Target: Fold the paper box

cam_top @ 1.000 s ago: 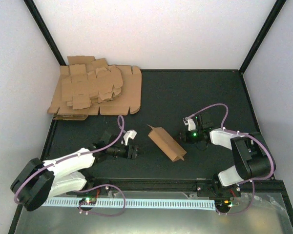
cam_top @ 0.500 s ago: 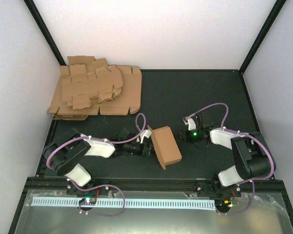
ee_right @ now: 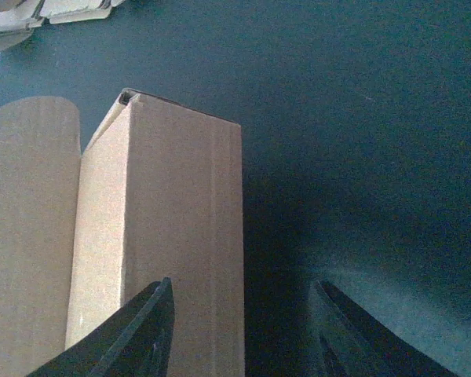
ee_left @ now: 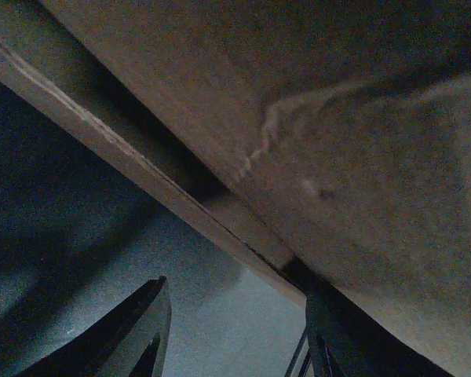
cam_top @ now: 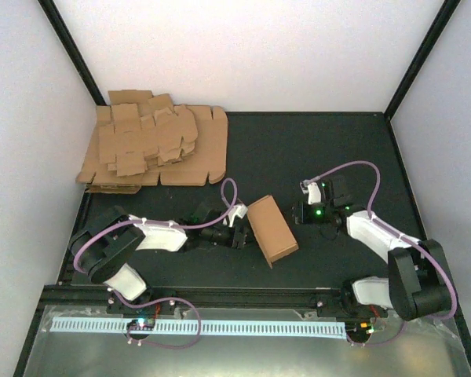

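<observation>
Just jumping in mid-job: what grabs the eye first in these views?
First is the small oblong brown cardboard carton lying mid-table with an arm on either side. The left gripper is close at its left side, and the right gripper faces it from the right, jaws apart and holding nothing. Next is the thick, untidy pile of brown die-cut cardboard sheets in the far left corner of the black table.
</observation>
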Robot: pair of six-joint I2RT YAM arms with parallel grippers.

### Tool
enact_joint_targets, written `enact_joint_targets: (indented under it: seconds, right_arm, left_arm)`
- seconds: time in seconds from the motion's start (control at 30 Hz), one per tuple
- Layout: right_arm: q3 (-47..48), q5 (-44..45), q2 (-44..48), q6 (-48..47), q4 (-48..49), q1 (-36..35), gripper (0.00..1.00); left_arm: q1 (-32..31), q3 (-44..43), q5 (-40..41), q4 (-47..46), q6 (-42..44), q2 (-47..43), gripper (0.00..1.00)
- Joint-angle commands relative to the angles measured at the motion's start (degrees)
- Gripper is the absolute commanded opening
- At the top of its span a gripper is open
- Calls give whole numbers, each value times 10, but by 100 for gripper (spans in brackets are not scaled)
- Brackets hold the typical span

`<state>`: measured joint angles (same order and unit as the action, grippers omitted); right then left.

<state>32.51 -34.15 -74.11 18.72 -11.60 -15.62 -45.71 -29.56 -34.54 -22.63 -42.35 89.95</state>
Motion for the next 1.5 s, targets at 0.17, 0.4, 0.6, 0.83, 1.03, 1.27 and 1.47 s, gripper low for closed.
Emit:
enact_joint_targets:
  seconds: [0.17, 0.4, 0.6, 0.83, 1.03, 1.27, 1.47]
  right_arm:
    - [-22, -20, -6, 2, -19, -1, 52]
    - [-20, 38, 10, 12, -33, -1, 55]
    - [-27, 9, 32, 7, -27, -1, 55]
    - [-45, -24, 7, 8, -6, -4, 51]
    - [-48, 16, 4, 20, -8, -4, 42]
    - [-55, 21, 17, 32, 0, -3, 39]
    - [-58, 26, 64, 41, -5, -1, 47]
  left_arm:
    - [-1, -15, 17, -5, 17, -12, 49]
    - [22, -2, 55, 62, 47, -58, 49]
    - [23, 19, 66, 79, 49, -70, 47]
    - [24, 31, 68, 82, 49, -69, 46]
    - [24, 33, 66, 75, 46, -59, 45]
    - [24, 35, 51, 55, 40, -37, 44]
    - [24, 31, 44, 47, 40, -23, 43]
